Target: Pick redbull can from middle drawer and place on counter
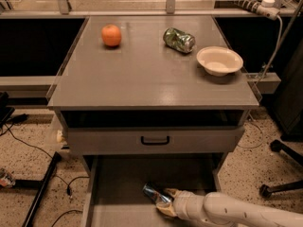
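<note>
The redbull can is slim, blue and silver, and lies on its side on the floor of the open middle drawer. Its long axis runs from 10 o'clock to 4 o'clock, with the free end toward 10. The gripper reaches in from 4 o'clock and its jaws are closed around the can's near end. Bare floor lies at 9 o'clock, and the left wall is well apart. The counter is at 12 o'clock.

I see my gripper down inside the middle drawer, touching the redbull can. The can lies on its side on the drawer's floor.
</note>
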Action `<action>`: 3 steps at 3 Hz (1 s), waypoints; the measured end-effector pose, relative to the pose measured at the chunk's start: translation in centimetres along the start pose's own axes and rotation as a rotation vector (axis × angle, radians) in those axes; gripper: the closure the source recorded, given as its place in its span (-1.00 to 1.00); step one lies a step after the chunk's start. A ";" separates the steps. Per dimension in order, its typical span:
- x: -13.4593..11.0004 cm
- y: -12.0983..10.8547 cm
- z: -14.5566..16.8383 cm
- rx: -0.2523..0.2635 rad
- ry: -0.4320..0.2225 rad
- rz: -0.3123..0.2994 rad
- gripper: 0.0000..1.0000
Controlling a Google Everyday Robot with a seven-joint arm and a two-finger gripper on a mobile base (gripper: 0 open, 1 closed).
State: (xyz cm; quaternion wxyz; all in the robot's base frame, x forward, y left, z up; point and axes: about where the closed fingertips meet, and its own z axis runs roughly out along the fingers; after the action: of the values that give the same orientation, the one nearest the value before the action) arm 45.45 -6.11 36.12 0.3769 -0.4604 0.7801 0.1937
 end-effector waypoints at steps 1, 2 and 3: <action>-1.0 0.1 -1.5 -0.019 -0.023 -0.008 1.00; -2.7 -0.4 -4.4 -0.037 -0.072 -0.030 1.00; -4.4 -0.9 -7.9 -0.059 -0.106 -0.062 1.00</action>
State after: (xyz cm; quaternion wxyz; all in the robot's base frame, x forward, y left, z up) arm 44.23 -9.17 44.58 0.4096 -0.4844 0.7384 0.2289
